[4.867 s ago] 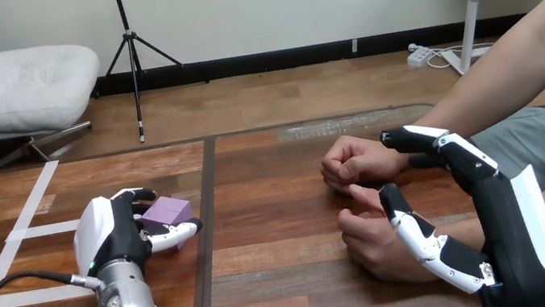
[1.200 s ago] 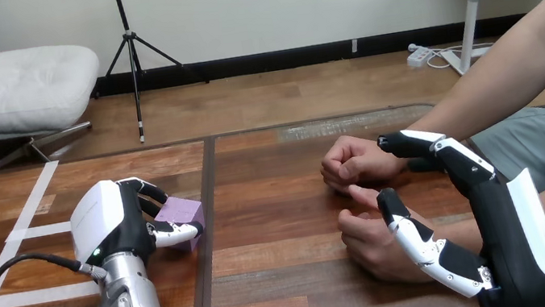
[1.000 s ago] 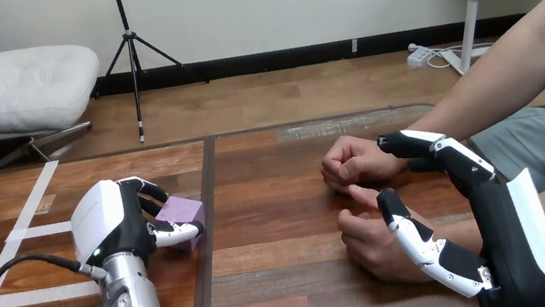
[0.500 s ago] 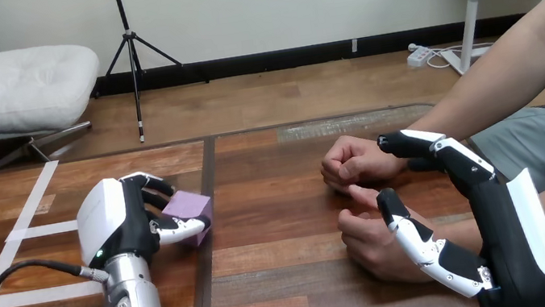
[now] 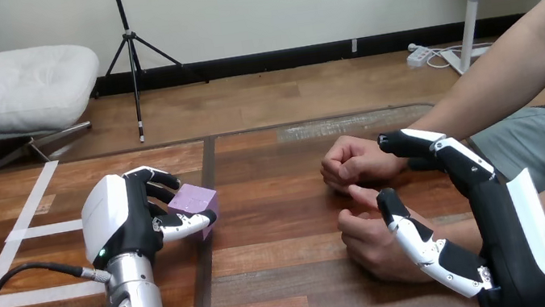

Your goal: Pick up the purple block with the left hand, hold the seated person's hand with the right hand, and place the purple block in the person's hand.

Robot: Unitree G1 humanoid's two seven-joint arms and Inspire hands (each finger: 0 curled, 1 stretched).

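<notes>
1. One purple block (image 5: pixel 196 200), small, cube-shaped, matt; the reference item for this list. It sits slightly tilted over the table's dark seam. Whether its underside is clear of the wood cannot be told.
2. One left hand (image 5: pixel 120 221), black with a white back shell, on a silver forearm. It is directly left of the purple block and closed on it. Its fingers (image 5: pixel 150 176) curl over the block's top and far side, and its thumb (image 5: pixel 186 225) presses along the near face, making a pinch.
3. One wooden table (image 5: pixel 299 296), brown planks, beneath the purple block. A dark seam (image 5: pixel 203 294) runs from under the block toward the near edge.
4. White tape strips (image 5: pixel 40 230), flat on the table, left of the purple block, beyond the left hand.
5. The person's farther hand (image 5: pixel 352 162), a loose fist resting on the table, well right of the purple block at about the same depth.
6. The person's nearer hand (image 5: pixel 372 240), curled with its thumb raised, right of the purple block and closer to the camera, just beside the farther hand.
7. One right hand (image 5: pixel 506 241), black with white shells, the item farthest right of the purple block.
   - It is spread. Its bent fingers (image 5: pixel 431 142) reach toward the wrist of the farther hand.
   - Its thumb (image 5: pixel 416 238) lies across the back of the nearer hand.
   - Nothing is curled round either of the person's hands. Whether there is contact cannot be told.
</notes>
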